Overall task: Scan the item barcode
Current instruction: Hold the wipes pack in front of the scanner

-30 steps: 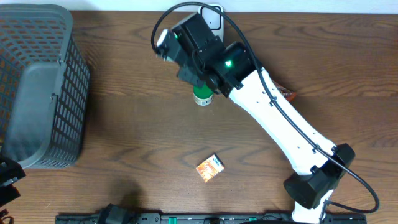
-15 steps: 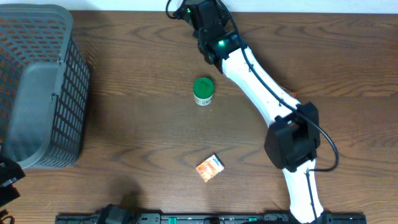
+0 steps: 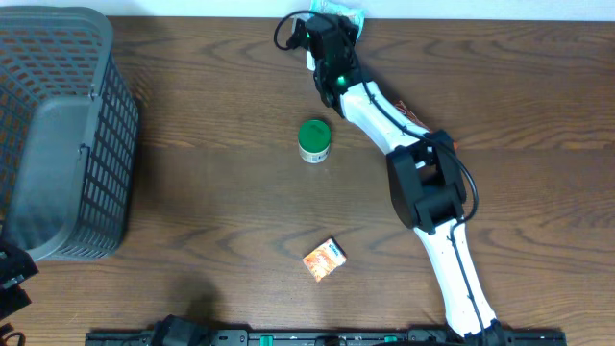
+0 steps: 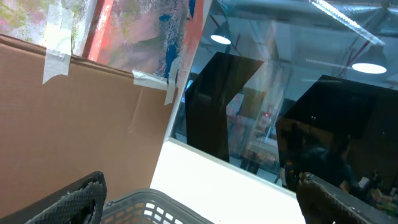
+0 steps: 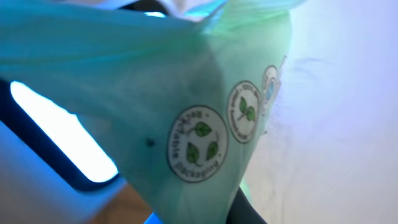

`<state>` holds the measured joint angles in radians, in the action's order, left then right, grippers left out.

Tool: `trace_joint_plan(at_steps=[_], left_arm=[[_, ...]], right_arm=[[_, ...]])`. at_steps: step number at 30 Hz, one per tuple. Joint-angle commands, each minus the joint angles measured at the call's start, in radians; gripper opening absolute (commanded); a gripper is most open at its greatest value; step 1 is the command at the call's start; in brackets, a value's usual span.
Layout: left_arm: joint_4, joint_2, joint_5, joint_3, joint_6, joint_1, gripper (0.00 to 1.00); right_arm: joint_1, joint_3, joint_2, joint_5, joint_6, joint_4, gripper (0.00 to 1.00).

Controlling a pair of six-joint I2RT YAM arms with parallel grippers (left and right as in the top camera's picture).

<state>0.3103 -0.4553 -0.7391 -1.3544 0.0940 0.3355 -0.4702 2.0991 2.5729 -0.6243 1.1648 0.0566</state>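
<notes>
Dark wooden table (image 3: 211,202) filled the overhead view, with a grey basket (image 3: 58,135) at its left and, seen from the left wrist, taped cardboard (image 4: 81,112) and dark glass panes (image 4: 336,124) behind. At the far edge the right gripper (image 3: 329,24) pinched a pale green bag (image 5: 205,112); the left gripper (image 4: 199,186) stood spread wide above the basket rim. A green-lidded jar (image 3: 313,136) and a small orange packet (image 3: 325,259) lay mid-table, well apart.

The wooden table (image 3: 211,202) bears a grey basket (image 3: 110,144), a green-capped jar (image 3: 314,140) and seemingly an orange packet (image 3: 324,259).
</notes>
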Motion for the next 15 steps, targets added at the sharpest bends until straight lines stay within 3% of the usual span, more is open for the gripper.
trace_joint_plan(at_steps=[1,15], left_arm=[[0.005,0.008,-0.003,0.003,-0.014,-0.005,0.98],[0.021,0.008,-0.002,0.006,-0.014,-0.005,0.98]], right_arm=[[0.008,0.015,0.038,-0.005,0.114,0.051,0.01],[0.018,0.015,0.063,-0.092,0.371,0.209,0.01]])
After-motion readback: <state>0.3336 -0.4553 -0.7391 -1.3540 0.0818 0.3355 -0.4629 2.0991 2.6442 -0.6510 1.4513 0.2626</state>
